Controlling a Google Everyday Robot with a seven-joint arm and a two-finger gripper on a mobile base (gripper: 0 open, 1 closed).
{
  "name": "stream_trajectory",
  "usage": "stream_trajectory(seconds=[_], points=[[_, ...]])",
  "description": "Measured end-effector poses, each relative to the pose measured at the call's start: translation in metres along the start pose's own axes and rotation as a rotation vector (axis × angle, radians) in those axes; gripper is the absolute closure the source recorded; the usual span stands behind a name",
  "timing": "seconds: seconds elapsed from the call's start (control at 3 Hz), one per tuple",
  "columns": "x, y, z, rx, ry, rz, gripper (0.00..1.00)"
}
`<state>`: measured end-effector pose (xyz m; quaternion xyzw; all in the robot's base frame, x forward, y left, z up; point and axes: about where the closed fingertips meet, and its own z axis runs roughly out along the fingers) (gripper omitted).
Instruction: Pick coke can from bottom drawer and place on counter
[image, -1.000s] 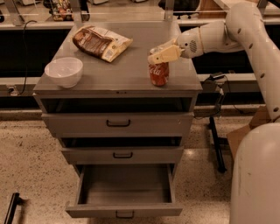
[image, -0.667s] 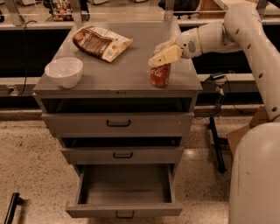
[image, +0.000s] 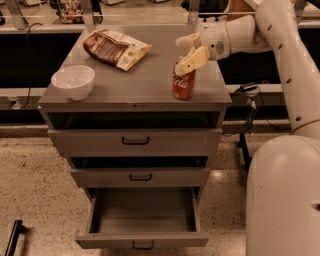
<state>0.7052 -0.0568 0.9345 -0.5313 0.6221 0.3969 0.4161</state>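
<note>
Bottom drawer: the grey metal bottom drawer (image: 142, 240) is standing pulled open, well below the fingers (image: 192, 59).
Coke can: the small red cylindrical coke can (image: 183, 83) is standing upright on the flat grey metal counter (image: 150, 75), just beneath the lower finger.
Gripper: the cream two-finger gripper (image: 176, 58) is hovering over the can top, with its fingers spread and released.
Bowl: a round white bowl (image: 73, 81) is sitting well apart from the fingers, at the counter's opposite edge.
Bag: a crumpled brown snack bag (image: 116, 48) is lying farther back, apart from the fingers.

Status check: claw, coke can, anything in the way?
Claw open, just above the coke can. Can upright on counter, right front. Bottom drawer pulled open. White bowl and snack bag off to the left.
</note>
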Motion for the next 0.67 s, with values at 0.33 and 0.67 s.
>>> stream_trajectory(seconds=[0.33,0.67], points=[[-0.0274,0.0044,-0.0214,0.036,0.020,-0.178,0.00],[-0.0274,0.0044,-0.0214,0.036,0.020,-0.178,0.00]])
